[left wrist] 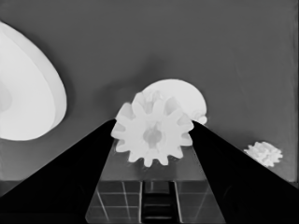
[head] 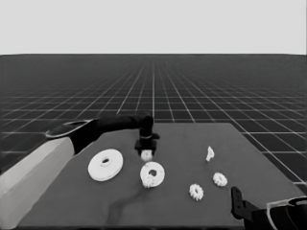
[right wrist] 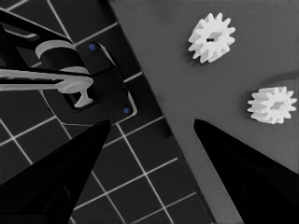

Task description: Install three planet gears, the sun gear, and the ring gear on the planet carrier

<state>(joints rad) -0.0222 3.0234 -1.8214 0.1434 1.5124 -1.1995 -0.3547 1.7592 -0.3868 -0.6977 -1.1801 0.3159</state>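
My left gripper [head: 147, 149] hangs over the middle of the table, shut on a small toothed planet gear [head: 147, 155]. In the left wrist view this gear [left wrist: 152, 135] sits clamped between the two fingers of the left gripper [left wrist: 153, 124]. Just beyond and below it lies the smaller round part [head: 152, 172], the planet carrier [left wrist: 180, 95]; a toothed gear [head: 149, 182] appears to sit at its near rim. The larger round part, the ring gear [head: 105, 165], lies to the carrier's left and also shows in the left wrist view [left wrist: 25, 93]. Two loose gears [head: 196, 191] [head: 220, 179] lie to the right.
A thin white piece [head: 209, 153] lies at the right, behind the loose gears. My right gripper [head: 236, 194] is parked at the lower right corner, open [right wrist: 152, 122], near the two gears [right wrist: 211, 37] [right wrist: 272, 104] and the table's edge. Dark machinery [right wrist: 84, 88] shows past that edge.
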